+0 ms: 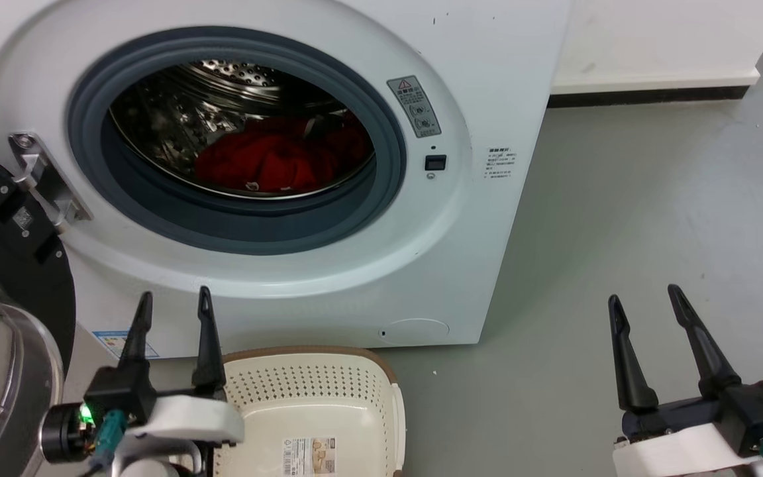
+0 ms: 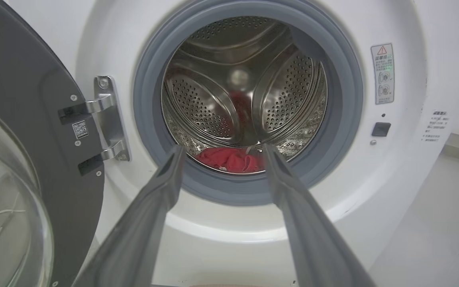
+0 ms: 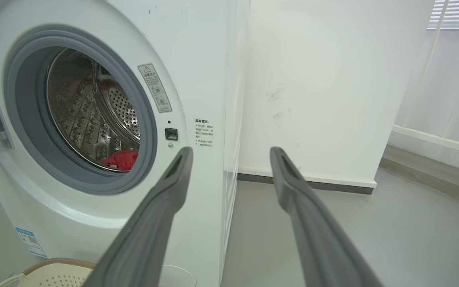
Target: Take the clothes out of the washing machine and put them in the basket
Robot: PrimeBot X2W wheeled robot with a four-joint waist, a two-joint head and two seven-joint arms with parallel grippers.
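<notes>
The clothes (image 1: 282, 159) lie inside the washing machine (image 1: 501, 79), dead ahead of the left claw (image 1: 175, 293). The right claw (image 1: 643, 293) stands farther off. Both gape wide, empty.

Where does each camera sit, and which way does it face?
Head view: on the head, looking forward and down at the washing machine, the basket, open left fingers and right fingers.
Left wrist view: on the left wrist, facing into the drum between its fingers.
Right wrist view: on the right wrist, facing the machine's corner and the wall past its fingers.
All share the red clothes.
</notes>
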